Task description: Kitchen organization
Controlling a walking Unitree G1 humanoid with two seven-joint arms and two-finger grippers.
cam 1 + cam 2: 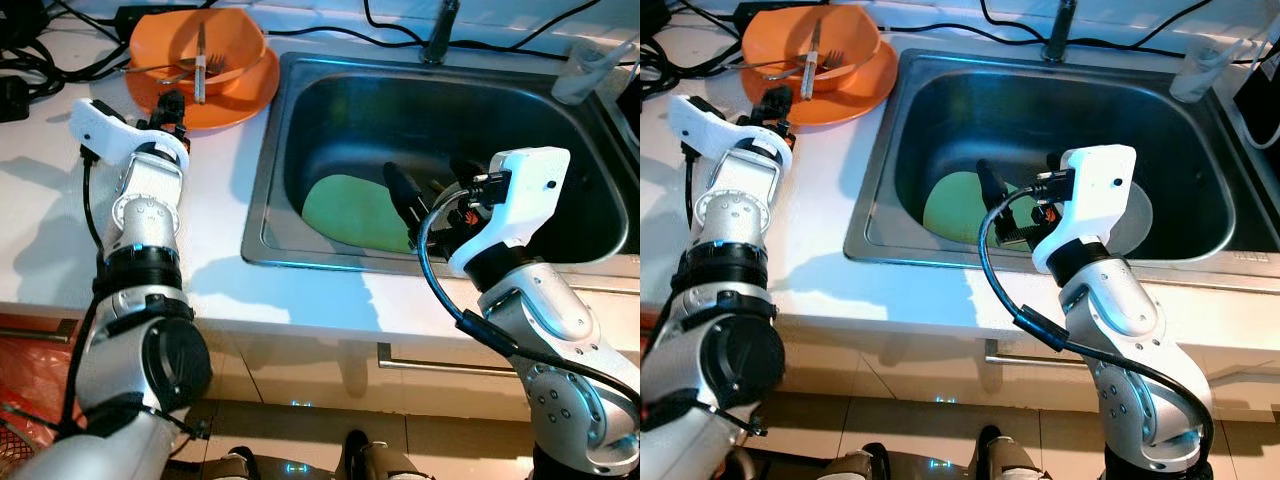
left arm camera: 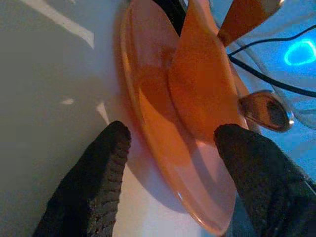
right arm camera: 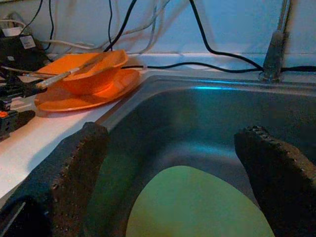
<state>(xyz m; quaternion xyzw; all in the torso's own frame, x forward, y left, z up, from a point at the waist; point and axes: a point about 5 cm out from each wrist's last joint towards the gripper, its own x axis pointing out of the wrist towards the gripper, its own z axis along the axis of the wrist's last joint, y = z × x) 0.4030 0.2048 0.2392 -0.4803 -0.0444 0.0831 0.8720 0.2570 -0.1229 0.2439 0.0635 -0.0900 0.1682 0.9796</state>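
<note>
The right gripper (image 1: 420, 195) hangs over the near rim of the sink (image 1: 300, 120), fingers (image 3: 74, 168) spread above the green plate (image 1: 355, 212) that lies flat on the sink floor, probably lined up to lift it out. The left gripper (image 2: 168, 168) sits on the white desk (image 1: 215, 180) at the edge of the orange plate (image 1: 245, 100), fingers spread to either side of its rim. An orange bowl (image 1: 225, 45) with cutlery (image 1: 200, 65) is stacked on that plate, seemingly gathered for washing. No readable writing or labels.
</note>
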